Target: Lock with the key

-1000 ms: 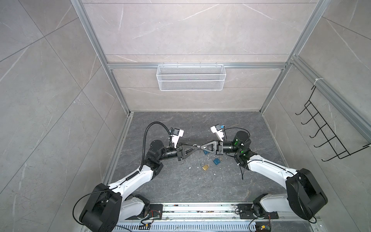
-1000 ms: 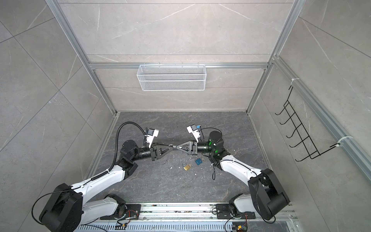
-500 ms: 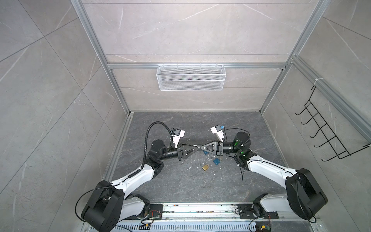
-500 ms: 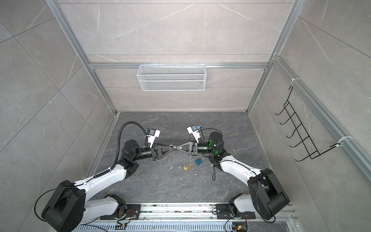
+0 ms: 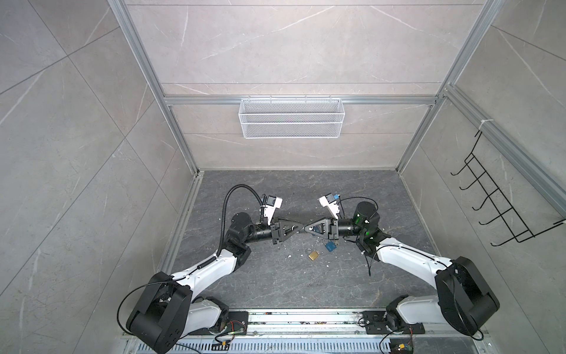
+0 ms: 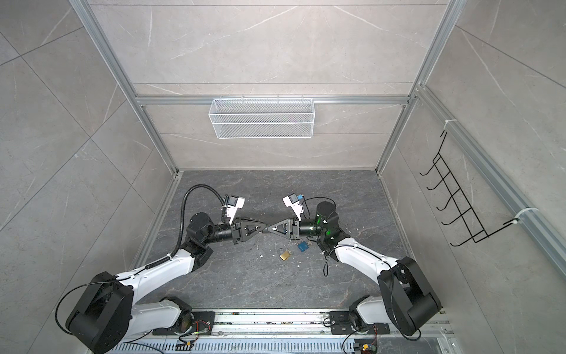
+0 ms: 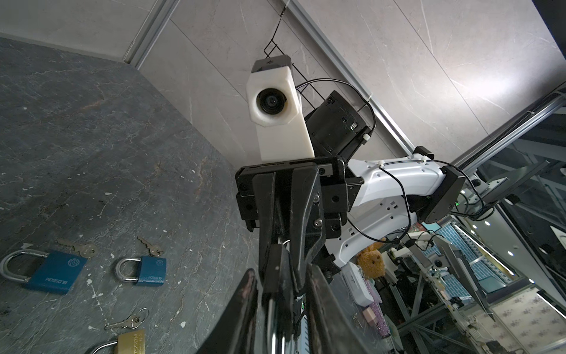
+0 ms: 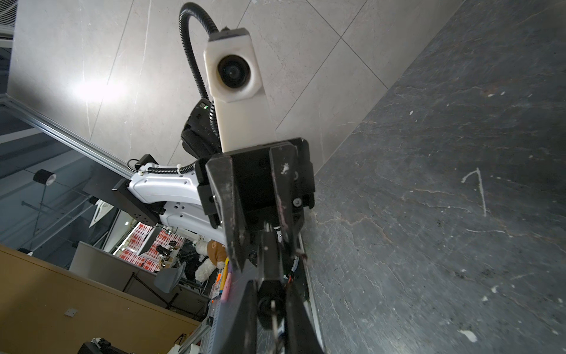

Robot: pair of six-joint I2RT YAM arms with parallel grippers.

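The left jaws are clenched on the black padlock (image 8: 269, 260), with its bright shackle (image 7: 272, 325) lying between the left fingers (image 7: 242, 306). The right jaws are pinched narrow on the dark head of the key (image 8: 272, 305), which points at the padlock's near end; whether the blade sits in the keyhole cannot be told. The two pairs of jaws meet tip to tip, so the padlock hangs in the air between them, above the middle of the counter (image 5: 275, 282) and clear of it. Below, a little toward the right arm (image 5: 404, 260), a brass padlock (image 5: 313, 255) lies on the counter. The left wrist view also shows a larger blue padlock (image 7: 50, 272), a smaller blue padlock (image 7: 150, 271) and loose keys (image 7: 147, 246) near it. Against the picture of a second ago, the left arm (image 5: 208, 269) has edged in toward the middle. The right arm has edged slightly toward the left arm, and the loose padlocks lie as they did.
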